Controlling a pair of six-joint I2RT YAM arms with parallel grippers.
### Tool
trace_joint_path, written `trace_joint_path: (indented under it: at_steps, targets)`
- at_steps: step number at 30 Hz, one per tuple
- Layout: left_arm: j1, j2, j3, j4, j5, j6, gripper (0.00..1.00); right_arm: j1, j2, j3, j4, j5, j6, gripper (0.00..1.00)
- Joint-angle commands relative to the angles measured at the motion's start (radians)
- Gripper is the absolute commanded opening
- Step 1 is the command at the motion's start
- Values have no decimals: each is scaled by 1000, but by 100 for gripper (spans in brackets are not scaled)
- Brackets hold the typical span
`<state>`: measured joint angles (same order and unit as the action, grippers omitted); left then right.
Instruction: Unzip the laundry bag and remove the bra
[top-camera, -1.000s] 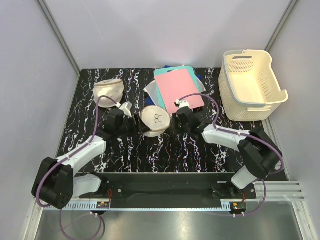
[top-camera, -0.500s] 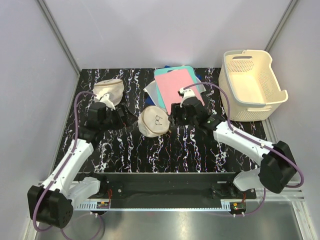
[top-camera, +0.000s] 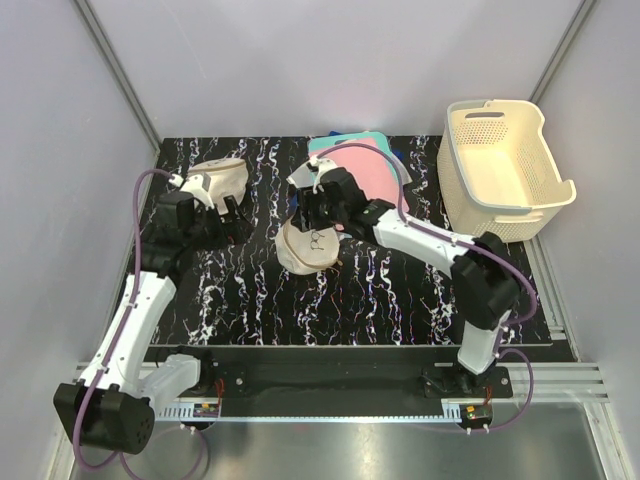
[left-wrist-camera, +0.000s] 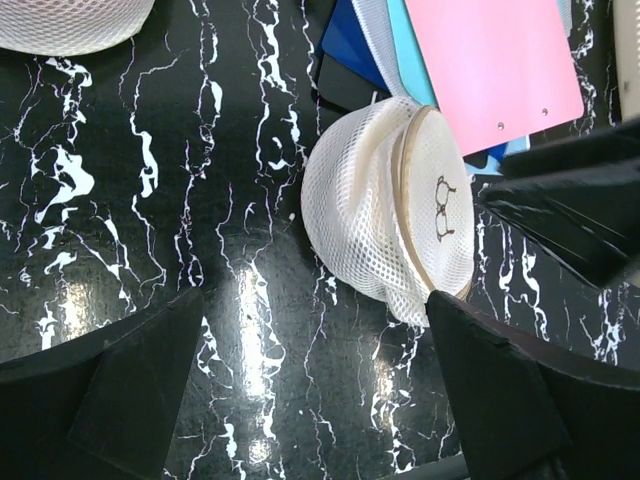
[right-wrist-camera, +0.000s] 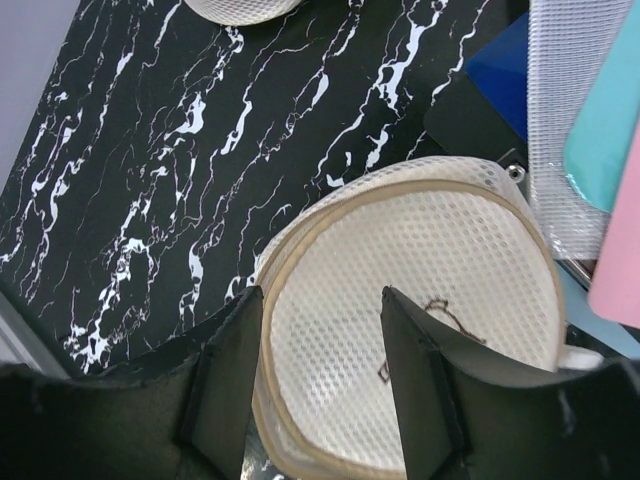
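The laundry bag (top-camera: 312, 245), a round cream mesh pouch with a dark squiggle on its face, lies mid-table, with its rim zipper closed as far as I can see. It also shows in the left wrist view (left-wrist-camera: 395, 205) and the right wrist view (right-wrist-camera: 420, 290). My right gripper (top-camera: 314, 210) hovers over the bag's far edge, open and empty (right-wrist-camera: 322, 350), with its fingers straddling the bag's face. My left gripper (top-camera: 236, 222) is open and empty (left-wrist-camera: 315, 390), to the left of the bag and apart from it. The bra is hidden.
A plain cream pouch (top-camera: 218, 180) lies at the back left, close behind my left gripper. A pink board (top-camera: 378, 168) on teal, blue and mesh sheets lies behind the bag. A cream basket (top-camera: 500, 165) stands at the back right.
My right gripper has swung left, from the bag's right side to over its far edge. My left arm has pulled back and left, away from the bag and toward the plain pouch.
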<state>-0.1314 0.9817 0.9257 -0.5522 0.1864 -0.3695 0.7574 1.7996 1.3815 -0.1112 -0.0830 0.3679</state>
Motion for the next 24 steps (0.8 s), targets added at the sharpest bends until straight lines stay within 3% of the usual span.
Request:
trace_joint_path:
  at_steps: [1, 24]
  targets:
    - [13, -8, -17, 0, -24, 27, 99, 10, 69, 91, 19, -52, 28, 57]
    - [21, -6, -28, 0, -15, 30, 99, 48, 190, 142, -30, -74, 42, 51]
